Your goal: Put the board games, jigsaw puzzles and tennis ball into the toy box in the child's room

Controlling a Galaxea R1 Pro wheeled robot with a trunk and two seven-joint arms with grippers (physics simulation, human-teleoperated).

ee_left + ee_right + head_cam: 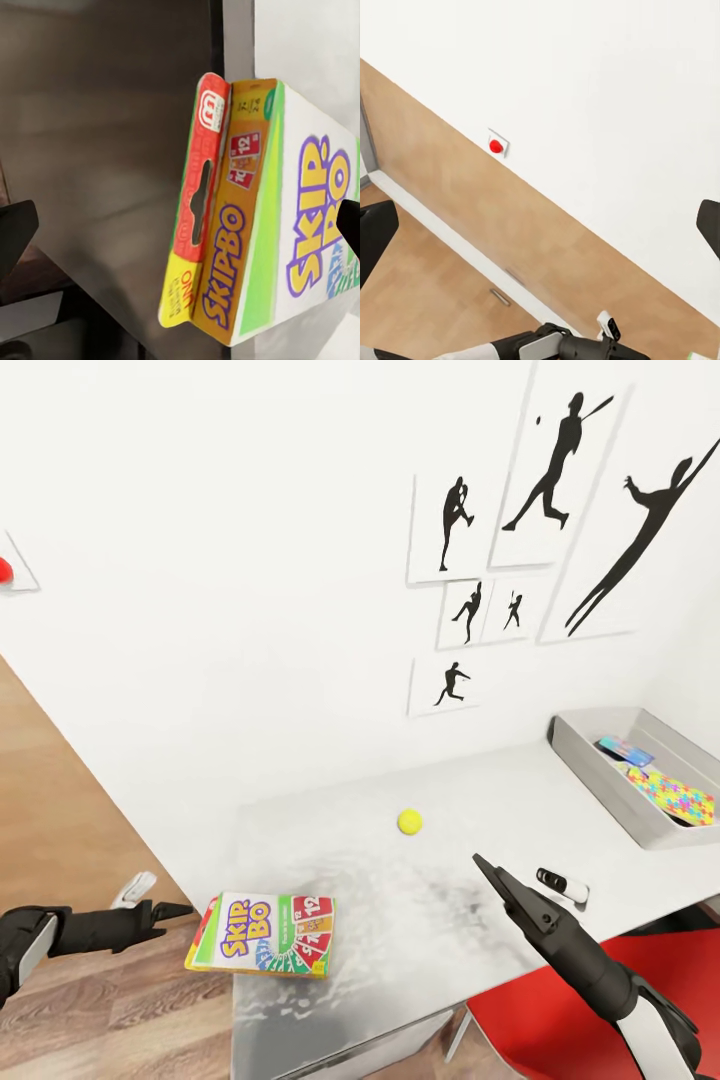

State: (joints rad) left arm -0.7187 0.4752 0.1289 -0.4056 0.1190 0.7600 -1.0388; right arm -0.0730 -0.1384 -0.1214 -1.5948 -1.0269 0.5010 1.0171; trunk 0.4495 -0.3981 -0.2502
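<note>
Left gripper (170, 909) jaws wide, holding nothing, just off the table (330, 810) edge. SKIP-BO box (262, 934) just ahead of its tips, overhanging that edge. Ball (409, 821) alone on bare top beyond right gripper (490, 872); its jaws wide. Toy box (590, 760) far right of it holds puzzle (675, 796) and blue box (624, 750).

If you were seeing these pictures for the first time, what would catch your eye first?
The bright SKIP-BO box overhangs the table's left edge, just ahead of the open left gripper. A tennis ball lies alone mid-table, and the grey toy box at the far right holds a multicoloured jigsaw puzzle.
</note>
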